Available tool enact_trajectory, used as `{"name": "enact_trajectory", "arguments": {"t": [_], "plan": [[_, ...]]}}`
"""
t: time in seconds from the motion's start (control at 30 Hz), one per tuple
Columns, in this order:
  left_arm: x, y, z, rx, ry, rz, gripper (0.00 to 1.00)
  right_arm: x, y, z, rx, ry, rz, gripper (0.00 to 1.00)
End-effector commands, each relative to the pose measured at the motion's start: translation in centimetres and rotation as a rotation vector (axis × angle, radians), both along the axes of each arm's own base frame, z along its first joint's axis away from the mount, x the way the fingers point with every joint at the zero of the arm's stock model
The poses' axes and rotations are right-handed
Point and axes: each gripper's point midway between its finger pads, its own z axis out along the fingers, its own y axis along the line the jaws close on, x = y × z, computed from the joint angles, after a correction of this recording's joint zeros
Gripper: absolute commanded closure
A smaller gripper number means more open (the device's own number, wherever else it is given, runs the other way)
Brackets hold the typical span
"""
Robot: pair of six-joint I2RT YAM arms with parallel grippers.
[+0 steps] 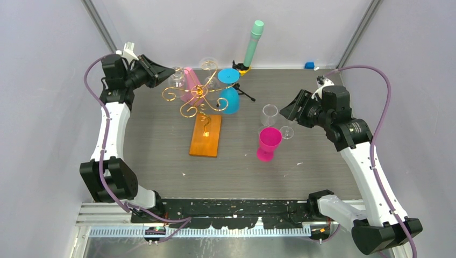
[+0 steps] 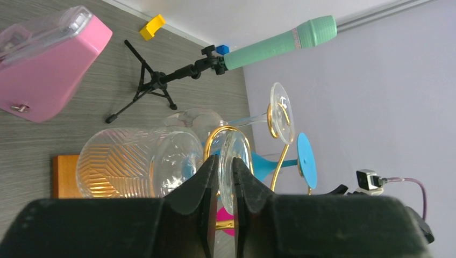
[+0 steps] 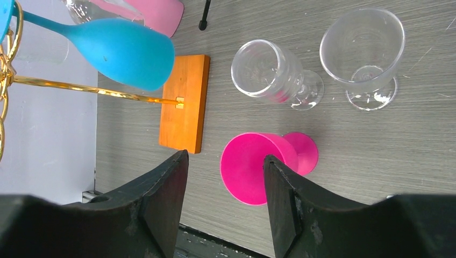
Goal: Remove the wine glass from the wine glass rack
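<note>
The wine glass rack (image 1: 197, 98) is gold wire on an orange-brown wooden base (image 1: 206, 134). A clear patterned wine glass (image 1: 176, 80) hangs bowl-down on its left arm. My left gripper (image 1: 166, 72) is shut on this glass's round foot (image 2: 235, 146); its bowl (image 2: 129, 161) shows left of the fingers. A blue wine glass (image 1: 230, 99) and another clear glass (image 1: 209, 65) also hang on the rack. My right gripper (image 1: 286, 110) is open and empty, right of the rack; in its wrist view the gripper (image 3: 226, 158) hangs over the table by a pink goblet.
A pink goblet (image 1: 269, 142) and two clear glasses (image 1: 270, 114) (image 1: 286, 131) stand on the table right of the rack. A pink box (image 1: 191, 80) lies behind the rack. A black tripod with a mint-green cylinder (image 1: 251, 45) stands at the back.
</note>
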Motion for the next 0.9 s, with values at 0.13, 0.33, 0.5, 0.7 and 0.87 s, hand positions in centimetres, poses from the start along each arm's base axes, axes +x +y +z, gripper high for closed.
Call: {"name": "enact_trajectory", "arguments": {"t": [0.13, 0.33, 0.5, 0.7, 0.87], "plan": [[-1.7, -0.7, 7.6, -0.112, -0.206, -0.003, 1.00, 0.5, -0.1, 1.5, 0.018, -0.064, -0.017, 0.41], [-1.9, -0.6, 8.4, -0.135, -0.222, 0.008, 1.00, 0.5, -0.1, 1.3, 0.014, -0.063, -0.020, 0.41], [-1.2, -0.4, 8.2, -0.142, -0.226, 0.020, 1.00, 0.5, -0.2, 1.2, 0.012, -0.061, -0.021, 0.41], [0.0, 0.1, 7.6, -0.154, -0.225, 0.053, 1.00, 0.5, -0.3, 1.1, 0.006, -0.062, -0.024, 0.41], [0.7, 0.2, 7.5, -0.185, -0.225, 0.061, 1.00, 0.5, -0.3, 0.9, 0.003, -0.058, -0.028, 0.41]]}}
